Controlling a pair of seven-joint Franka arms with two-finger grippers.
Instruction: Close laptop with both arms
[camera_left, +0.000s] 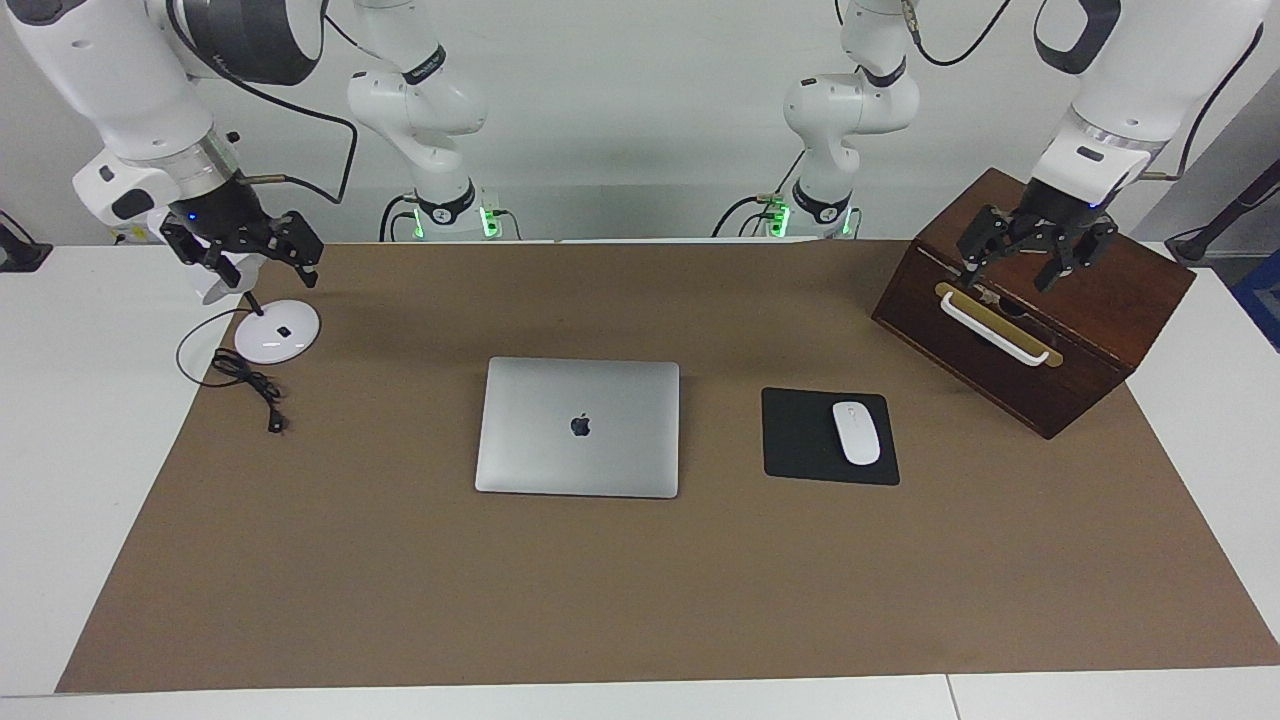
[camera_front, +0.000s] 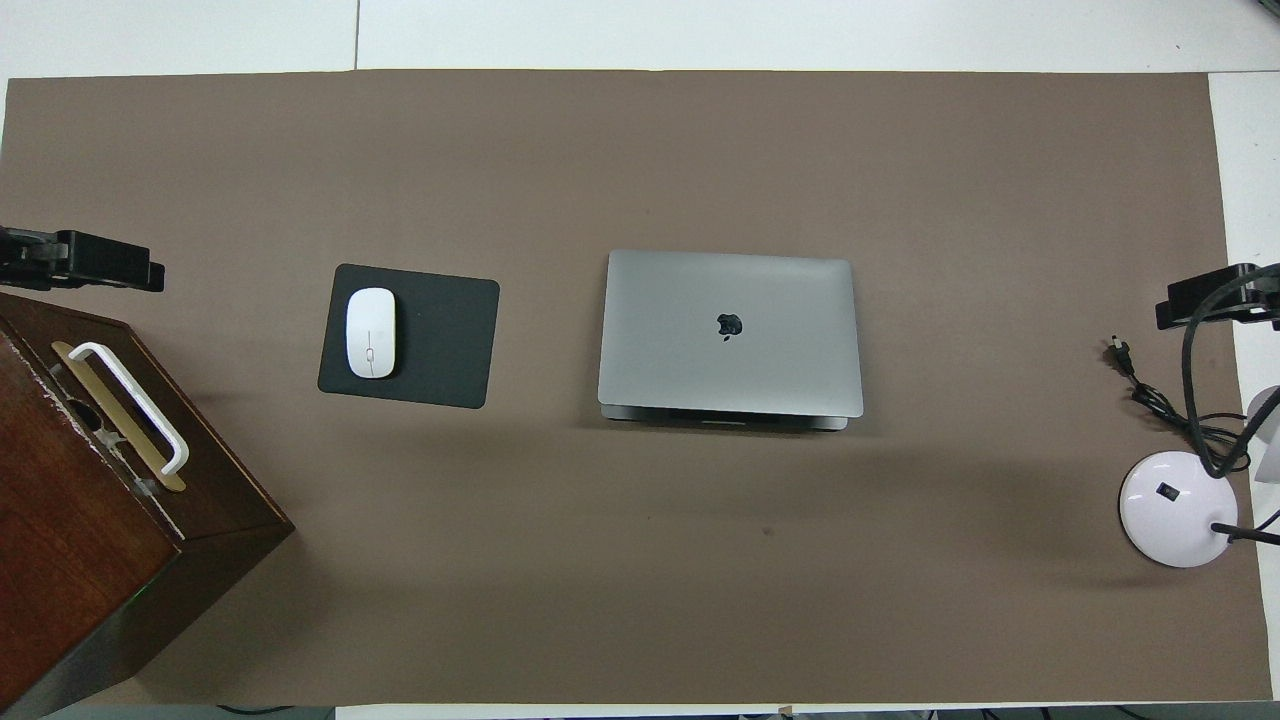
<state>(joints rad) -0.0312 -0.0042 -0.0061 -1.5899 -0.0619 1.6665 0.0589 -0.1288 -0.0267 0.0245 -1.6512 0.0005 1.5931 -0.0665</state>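
Evidently the laptop (camera_left: 578, 427) lies mid-mat with its lid still partly raised, so the closing is not done; both arms wait well apart from it. A wooden box (camera_left: 1040, 320) sits under the left gripper (camera_left: 1035, 255), fingers spread; the right gripper (camera_left: 250, 255), also spread, hangs over a lamp (camera_left: 277, 331); mouse pad (camera_left: 800, 440) and mouse (camera_left: 856, 432) lie beside the laptop, blocking nothing.

Brushed matt silver metal laptop (camera_left: 577, 428) with a dark logo, smooth glossy white plastic mouse (camera_left: 856, 432) on a matt black mouse pad (camera_left: 800, 440), dark polished wooden box (camera_left: 1040, 300), matt brown paper-like table cover (camera_left: 640, 600), glossy white lamp base (camera_left: 277, 331)
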